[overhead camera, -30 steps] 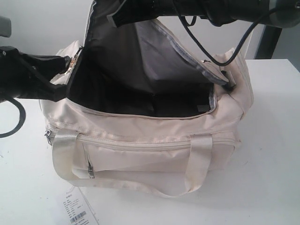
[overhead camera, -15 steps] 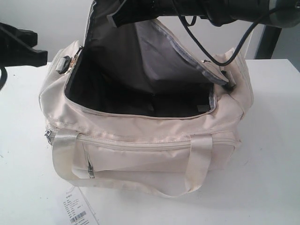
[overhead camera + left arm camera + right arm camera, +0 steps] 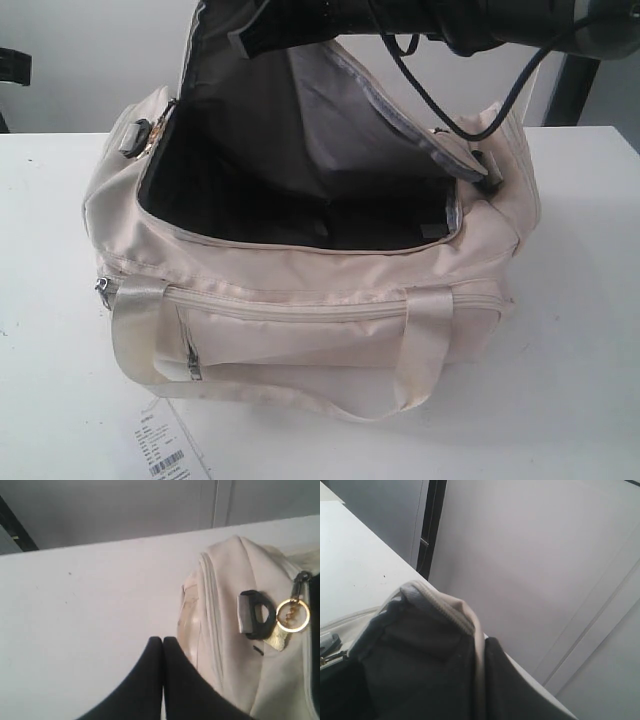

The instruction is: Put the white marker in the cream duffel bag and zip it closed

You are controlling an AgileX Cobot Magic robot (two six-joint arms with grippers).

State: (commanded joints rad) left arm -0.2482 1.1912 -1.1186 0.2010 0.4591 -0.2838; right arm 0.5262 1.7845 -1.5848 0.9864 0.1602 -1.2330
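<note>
- cream duffel bag (image 3: 300, 300): soft fabric, looped strap handles, dark lining, top gaping; contents indiscernible.
- right pincer (image 3: 481, 652): pinching the bag's raised flap.
- left pincer (image 3: 162, 642): pressed together, empty.

cream duffel bag (image 3: 300, 290) soft cloth, faint sheen; gold ring (image 3: 292, 629) shiny metal; table (image 3: 580, 350) matt.

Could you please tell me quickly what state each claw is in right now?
Left claw: closed, holding nothing.
Right claw: closed on the raised top flap of the cream duffel bag.
</note>
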